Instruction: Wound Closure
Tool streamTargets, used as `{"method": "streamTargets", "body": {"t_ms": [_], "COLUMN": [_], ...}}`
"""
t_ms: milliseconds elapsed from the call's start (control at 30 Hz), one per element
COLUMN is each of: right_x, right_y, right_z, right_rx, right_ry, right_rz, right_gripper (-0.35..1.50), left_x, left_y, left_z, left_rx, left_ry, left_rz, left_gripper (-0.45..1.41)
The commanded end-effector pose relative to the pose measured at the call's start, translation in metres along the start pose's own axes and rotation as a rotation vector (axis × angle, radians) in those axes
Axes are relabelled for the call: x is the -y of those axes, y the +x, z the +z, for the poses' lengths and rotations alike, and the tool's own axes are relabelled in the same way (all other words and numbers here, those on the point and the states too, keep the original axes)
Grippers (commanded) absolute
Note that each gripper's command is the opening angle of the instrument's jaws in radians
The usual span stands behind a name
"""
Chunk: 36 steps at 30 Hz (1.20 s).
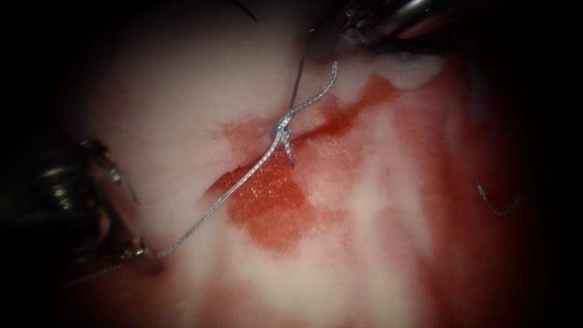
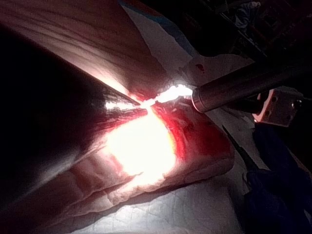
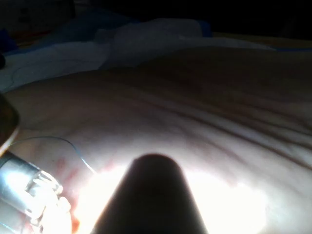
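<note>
The left tool (image 1: 136, 249) sits near the tissue's (image 1: 376, 261) lower left edge with its jaws closed on the thread (image 1: 237, 185), which runs taut from there up to a knot (image 1: 282, 129) over the cut (image 1: 291, 176), amid the red fluid (image 1: 270, 212). From the knot a second strand climbs toward the tissue's upper edge, where the right tool (image 1: 331, 39) is; its jaws look closed on that strand, though the tip is dark and I hold that loosely. A thin dark curve (image 1: 243, 9) lies at the upper edge left of the right tool; it may be the needle, free of the tissue and in neither tool, but I cannot be sure. A short cut end of thread (image 1: 495, 203) lies well apart, right of the cut.

The risks, as I judge them: the left strand is under tension across soft, wet tissue, so too hard a pull could let the thread saw through the wound edge, or snap at the knot. Uneven pull could lock the knot off the cut. A wet strand may also slip from the left jaws
</note>
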Motion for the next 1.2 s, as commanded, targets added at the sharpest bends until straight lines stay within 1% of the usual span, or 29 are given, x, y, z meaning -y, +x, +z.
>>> {"method": "streamTargets", "body": {"t_ms": [33,67,100,133,167,200,233,267,333,367,433,467,567,600,667,767,800,833,867,900,933,967,1067,1100,1133,1200], "right_x": [0.0000,-0.0001,-0.0004,-0.0004,-0.0008,-0.0010,-0.0010,-0.0011,-0.0008,-0.0008,-0.0004,-0.0002,-0.0003,-0.0007,-0.0009,-0.0019,-0.0021,-0.0023,-0.0029,-0.0029,-0.0031,-0.0036,-0.0040,-0.0045,-0.0045,-0.0052], "right_y": [0.0025,0.0027,0.0033,0.0033,0.0035,0.0036,0.0036,0.0037,0.0033,0.0033,0.0030,0.0028,0.0027,0.0026,0.0025,0.0020,0.0018,0.0017,0.0013,0.0013,0.0012,0.0011,0.0011,0.0013,0.0013,0.0017], "right_z": [-0.0003,-0.0001,0.0004,0.0004,0.0011,0.0014,0.0014,0.0026,0.0035,0.0035,0.0043,0.0052,0.0061,0.0070,0.0073,0.0093,0.0098,0.0103,0.0113,0.0113,0.0117,0.0126,0.0131,0.0132,0.0132,0.0131], "right_rx": [-0.026,-0.036,-0.043,-0.043,-0.020,-0.008,-0.008,0.048,0.062,0.062,0.067,0.117,0.140,0.166,0.172,0.214,0.216,0.216,0.194,0.194,0.189,0.179,0.169,0.160,0.160,0.129], "right_ry": [-0.002,-0.009,-0.043,-0.043,-0.056,-0.057,-0.057,-0.006,-0.003,-0.003,-0.016,-0.043,-0.063,-0.087,-0.094,-0.136,-0.156,-0.187,-0.263,-0.263,-0.282,-0.304,-0.320,-0.323,-0.323,-0.311], "right_rz": [-0.024,-0.051,-0.176,-0.176,-0.297,-0.363,-0.363,-0.596,-0.788,-0.788,-0.976,-1.019,-1.014,-1.009,-1.010,-1.022,-1.003,-0.985,-0.912,-0.912,-0.885,-0.829,-0.775,-0.707,-0.707,-0.646], "right_gripper": [-0.35,-0.35,-0.35,-0.35,-0.35,-0.35,-0.35,-0.35,-0.35,-0.35,-0.35,-0.35,-0.35,-0.35,-0.35,-0.35,-0.35,-0.35,-0.35,-0.35,-0.35,-0.35,-0.35,-0.35,-0.35,-0.35], "left_x": [0.0004,0.0010,0.0017,0.0017,0.0024,0.0027,0.0027,0.0031,0.0033,0.0033,0.0035,0.0037,0.0041,0.0047,0.0050,0.0065,0.0070,0.0074,0.0085,0.0085,0.0093,0.0104,0.0116,0.0125,0.0125,0.0132], "left_y": [-0.0012,-0.0013,-0.0011,-0.0011,-0.0009,-0.0008,-0.0008,-0.0007,-0.0006,-0.0006,-0.0007,-0.0008,-0.0009,-0.0009,-0.0010,-0.0014,-0.0015,-0.0017,-0.0022,-0.0022,-0.0026,-0.0030,-0.0034,-0.0037,-0.0037,-0.0042], "left_z": [-0.0005,-0.0004,-0.0005,-0.0005,-0.0006,-0.0007,-0.0007,-0.0008,-0.0009,-0.0009,-0.0010,-0.0012,-0.0015,-0.0017,-0.0018,-0.0020,-0.0020,-0.0020,-0.0017,-0.0017,-0.0015,-0.0011,-0.0004,0.0001,0.0001,0.0011], "left_rx": [0.000,-0.008,-0.026,-0.026,-0.035,-0.037,-0.037,-0.039,-0.044,-0.044,-0.045,-0.038,-0.022,-0.020,-0.022,-0.010,-0.004,0.000,0.008,0.008,0.012,0.019,0.021,0.020,0.020,0.007], "left_ry": [0.008,0.018,0.034,0.034,0.049,0.057,0.057,0.061,0.066,0.066,0.074,0.093,0.115,0.129,0.135,0.191,0.208,0.222,0.250,0.250,0.263,0.279,0.292,0.302,0.302,0.309], "left_rz": [0.014,0.025,0.035,0.035,0.039,0.039,0.039,0.046,0.046,0.046,0.046,0.050,0.059,0.068,0.072,0.099,0.110,0.120,0.145,0.145,0.168,0.183,0.205,0.220,0.220,0.240], "left_gripper": [-0.45,-0.45,-0.45,-0.45,-0.45,-0.45,-0.45,-0.45,-0.45,-0.45,-0.45,-0.45,-0.45,-0.45,-0.45,-0.45,-0.45,-0.45,-0.45,-0.45,-0.45,-0.45,-0.45,-0.45,-0.45,-0.45]}}
